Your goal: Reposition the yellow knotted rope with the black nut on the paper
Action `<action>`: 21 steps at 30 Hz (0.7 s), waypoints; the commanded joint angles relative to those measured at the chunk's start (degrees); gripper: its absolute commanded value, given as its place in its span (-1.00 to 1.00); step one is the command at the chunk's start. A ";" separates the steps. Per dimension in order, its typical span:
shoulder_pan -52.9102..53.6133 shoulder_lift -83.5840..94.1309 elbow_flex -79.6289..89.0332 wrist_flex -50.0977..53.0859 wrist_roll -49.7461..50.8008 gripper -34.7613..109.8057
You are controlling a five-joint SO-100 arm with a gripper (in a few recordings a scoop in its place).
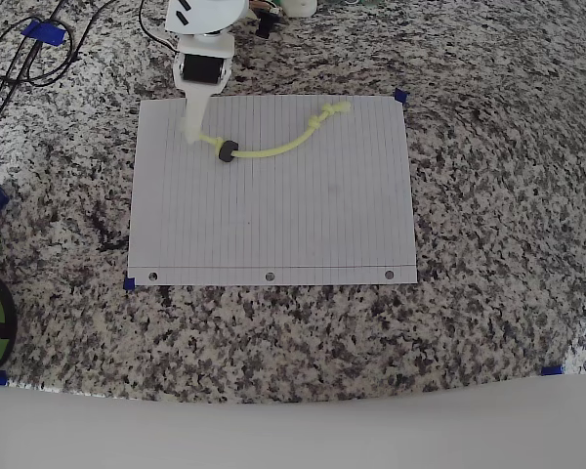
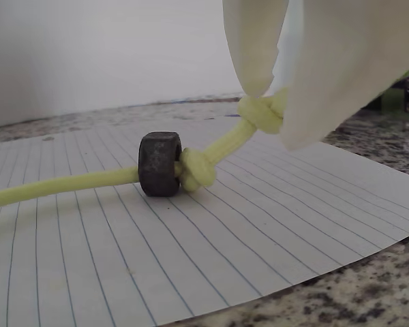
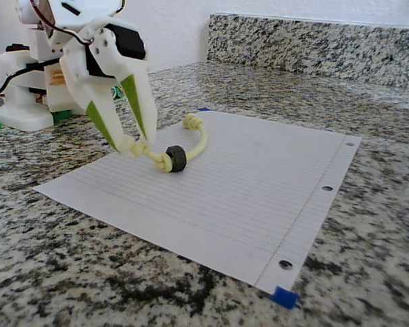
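Pale yellow knotted rope [image 2: 218, 146] w/ black nut [image 2: 159, 164], end knot pinched in end effector [image 2: 267, 112].

You have the yellow knotted rope [image 1: 273, 150] lying on the paper [image 1: 273, 225] in a shallow curve across the upper part of the sheet in the overhead view, pale yellow-green with small knots. One knotted end [image 1: 334, 109] rests near the paper's top edge; the other end knot [image 2: 260, 113] is lifted slightly off the sheet. The black nut [image 2: 159, 163], a dark ring threaded on the cord, stands on edge on the paper, touching a knot [image 2: 196, 169] beside it. The paper is white, lined, flat on the granite, with three punched holes [image 1: 270, 277] along its near edge.
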State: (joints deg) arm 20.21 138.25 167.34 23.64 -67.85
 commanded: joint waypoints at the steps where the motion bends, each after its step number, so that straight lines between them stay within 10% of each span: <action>1: -0.79 -1.05 -2.37 -1.23 -0.44 0.00; 21: -0.70 -3.96 -4.13 -3.08 -1.32 -0.35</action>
State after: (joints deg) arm 19.51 133.95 165.32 21.27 -69.08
